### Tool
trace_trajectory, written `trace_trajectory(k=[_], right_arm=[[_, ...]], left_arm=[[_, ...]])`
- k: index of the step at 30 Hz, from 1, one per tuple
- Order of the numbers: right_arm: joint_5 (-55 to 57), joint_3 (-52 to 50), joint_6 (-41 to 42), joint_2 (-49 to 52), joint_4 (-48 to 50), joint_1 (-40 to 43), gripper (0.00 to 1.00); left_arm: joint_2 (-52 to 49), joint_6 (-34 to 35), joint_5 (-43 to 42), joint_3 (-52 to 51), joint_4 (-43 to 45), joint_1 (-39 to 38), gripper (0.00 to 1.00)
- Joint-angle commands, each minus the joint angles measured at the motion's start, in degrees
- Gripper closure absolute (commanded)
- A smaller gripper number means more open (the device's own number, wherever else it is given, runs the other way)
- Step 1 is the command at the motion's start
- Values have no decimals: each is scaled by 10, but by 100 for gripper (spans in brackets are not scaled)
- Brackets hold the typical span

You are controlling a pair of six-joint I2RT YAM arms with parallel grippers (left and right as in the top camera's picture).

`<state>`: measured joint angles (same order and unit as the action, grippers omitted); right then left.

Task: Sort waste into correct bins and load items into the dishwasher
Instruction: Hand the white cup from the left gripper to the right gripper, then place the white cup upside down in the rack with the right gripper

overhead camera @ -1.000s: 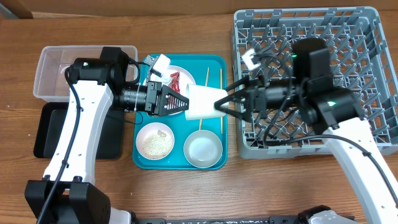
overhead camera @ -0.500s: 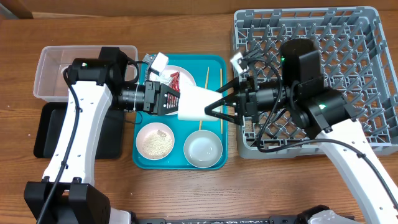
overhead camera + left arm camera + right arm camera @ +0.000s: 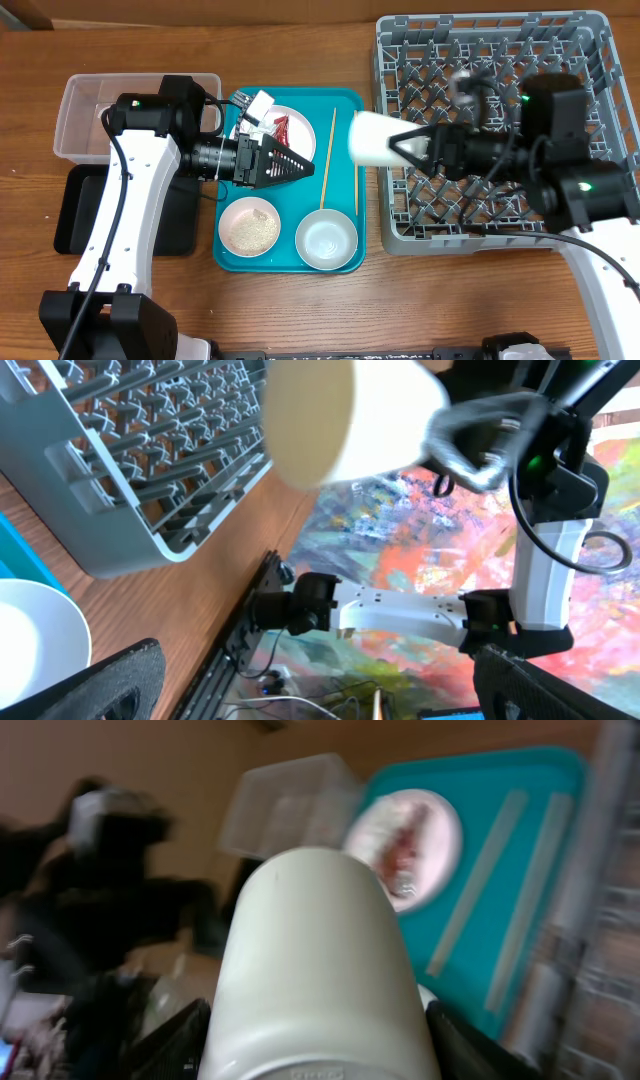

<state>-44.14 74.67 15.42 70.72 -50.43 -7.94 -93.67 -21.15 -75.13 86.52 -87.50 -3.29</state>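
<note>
**White cup held sideways between tray and rack**

White and turned on its side, the cup (image 3: pixel 372 137) hangs above the table (image 3: pixel 300 40), over the seam where the teal tray (image 3: pixel 345 100) meets the left edge of the grey dish rack (image 3: pixel 560 60). The right gripper (image 3: pixel 400 145) pinches it from the rack side. In the right wrist view the cup (image 3: pixel 320 980) fills the space between both fingers (image 3: pixel 185 1035).

The left gripper (image 3: pixel 300 166) hovers over the middle of the tray, pointing at the cup, spread wide and holding nothing. Its fingers (image 3: pixel 110 680) sit far apart at the bottom corners of the left wrist view.

On the tray lie a white plate (image 3: pixel 298 118) bearing the red wrapper (image 3: pixel 284 128) and the crumpled tissue (image 3: pixel 256 104), two chopsticks (image 3: pixel 327 160), a dish of rice (image 3: pixel 249 226) and a grey-rimmed bowl (image 3: pixel 326 240). The clear tub (image 3: pixel 90 105) and the black tray (image 3: pixel 70 225) stand at far left.
</note>
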Motion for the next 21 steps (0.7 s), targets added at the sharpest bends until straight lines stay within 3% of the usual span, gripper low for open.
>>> trace_trajectory(k=[1,4,8,19,21], right_arm=[[257,3,58,-10,-87,-8,51],[368,3,100,10,-163,-41,51],[436,3,137,48,-192,-86,50],[463,3,189,165,-228,-113,49],[451,3,189,172,-228,-113,30]], left_arm=[[8,0,8,6,10,-1,0],[8,7,8,6,26,-1,0],[8,23,8,6,38,-1,0],[8,34,49,6,35,-1,0],[8,34,51,6,36,-1,0]])
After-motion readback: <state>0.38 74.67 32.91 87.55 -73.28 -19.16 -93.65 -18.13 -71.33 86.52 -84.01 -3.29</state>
